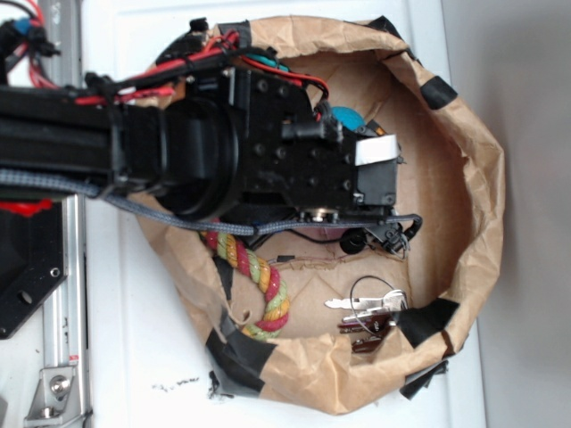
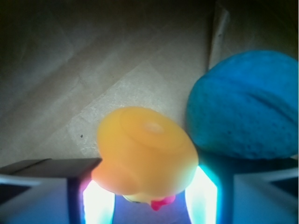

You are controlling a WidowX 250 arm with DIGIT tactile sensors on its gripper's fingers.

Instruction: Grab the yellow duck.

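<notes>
In the wrist view the yellow duck fills the space between my gripper's two fingers. It is glossy orange-yellow, tipped over, with its red beak toward the camera. The left finger and the right finger touch its sides, so the gripper is shut on it. A blue ball lies right beside the duck, to its right. In the exterior view the gripper is low inside the brown paper bowl. The arm hides the duck there, and only a sliver of the blue ball shows.
A braided yellow-red-green rope toy lies at the bowl's near left. A bunch of keys on a ring lies near the front wall. Black tape patches mark the rim. A metal rail stands at the left.
</notes>
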